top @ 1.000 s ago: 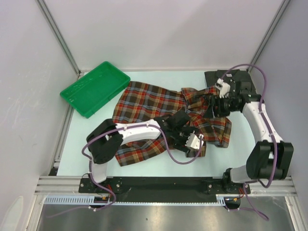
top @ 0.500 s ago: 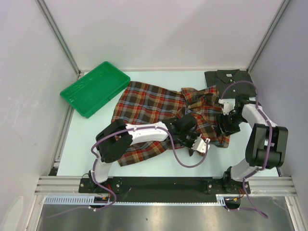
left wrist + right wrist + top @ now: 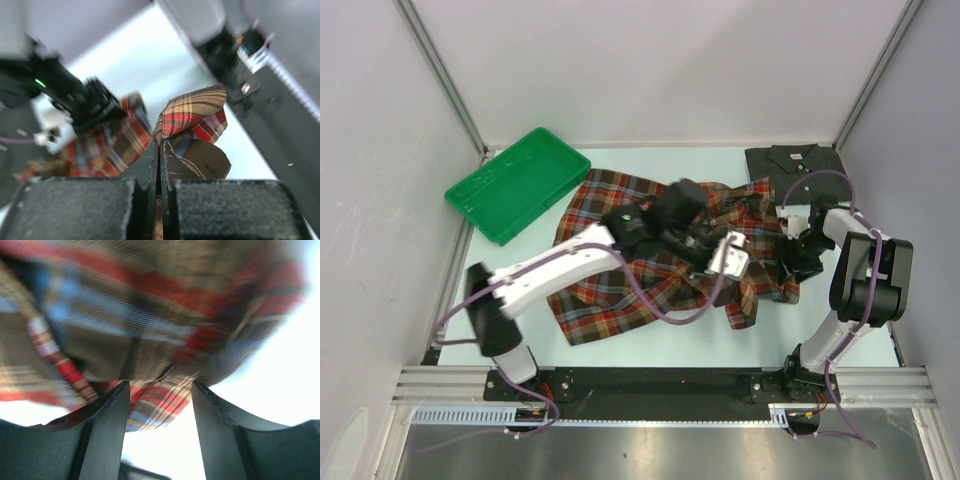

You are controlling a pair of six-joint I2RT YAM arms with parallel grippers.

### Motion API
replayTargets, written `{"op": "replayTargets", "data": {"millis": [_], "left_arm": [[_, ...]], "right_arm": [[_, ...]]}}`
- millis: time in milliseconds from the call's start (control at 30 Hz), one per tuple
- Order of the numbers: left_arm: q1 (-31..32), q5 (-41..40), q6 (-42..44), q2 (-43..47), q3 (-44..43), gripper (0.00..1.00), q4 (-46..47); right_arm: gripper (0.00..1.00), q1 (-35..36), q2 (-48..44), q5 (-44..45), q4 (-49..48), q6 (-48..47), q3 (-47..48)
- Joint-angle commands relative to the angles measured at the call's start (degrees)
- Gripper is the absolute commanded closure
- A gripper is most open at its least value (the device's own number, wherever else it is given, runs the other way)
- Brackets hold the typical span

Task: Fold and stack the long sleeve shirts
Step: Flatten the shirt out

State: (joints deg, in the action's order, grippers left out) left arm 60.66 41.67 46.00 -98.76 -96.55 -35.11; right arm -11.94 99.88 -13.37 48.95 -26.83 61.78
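The plaid long sleeve shirt [image 3: 620,215] lies spread and rumpled across the middle of the table. My left gripper [image 3: 723,260] is shut on a fold of it; in the left wrist view the fingers [image 3: 150,170] pinch the plaid cloth [image 3: 192,115], which stands up above them. At the shirt's right edge my right gripper [image 3: 791,262] is open. Its fingers [image 3: 107,425] straddle a plaid hem [image 3: 160,402] without clamping it. The dark grey long sleeve shirt [image 3: 792,163] lies folded at the back right corner.
A green tray [image 3: 518,185] sits at the back left. White walls with metal posts close in the table on three sides. The black front rail [image 3: 650,385] runs along the near edge by both arm bases.
My left gripper closed on the plaid shirt and rose toward the back with it. My right gripper came down and forward to the plaid shirt's right edge, its jaws narrowing a little.
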Motion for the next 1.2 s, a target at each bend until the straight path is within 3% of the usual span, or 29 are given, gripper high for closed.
{"op": "replayTargets", "data": {"millis": [0,167,300,533,833,1000,1133,1167], "left_arm": [[-0.02,9.38,-0.84,8.84,-5.74,1.00,-9.00],[-0.20,14.92,-2.14,12.18,-10.67,1.00,-13.92],[-0.11,18.70,-0.74,18.32,-6.11,0.99,-13.41],[2.34,27.67,-1.62,20.54,-4.00,0.96,-12.53],[9.11,32.60,-2.84,20.36,-2.86,0.96,-12.61],[12.72,33.57,-2.85,20.45,0.05,0.95,-12.35],[15.89,30.85,-1.44,20.01,0.84,0.94,-12.00],[16.06,30.49,-1.87,20.10,1.28,0.95,-11.65]], "right_arm": [[0.42,-2.64,2.43,5.45,-10.97,-5.51,2.73],[0.42,-4.14,2.61,6.33,-12.38,-8.67,2.65],[0.42,-5.45,1.73,6.07,-12.82,-10.96,1.15],[0.43,-7.13,-0.12,7.57,-13.27,-14.04,-0.61],[0.43,-7.65,-10.92,-2.01,-1.76,-17.02,7.56],[0.42,-7.04,-16.10,-16.76,8.69,-19.57,13.54],[0.42,-0.64,-20.67,-23.10,13.19,-19.76,10.31],[0.42,3.64,-21.90,-24.07,13.28,-19.14,8.73]]}}
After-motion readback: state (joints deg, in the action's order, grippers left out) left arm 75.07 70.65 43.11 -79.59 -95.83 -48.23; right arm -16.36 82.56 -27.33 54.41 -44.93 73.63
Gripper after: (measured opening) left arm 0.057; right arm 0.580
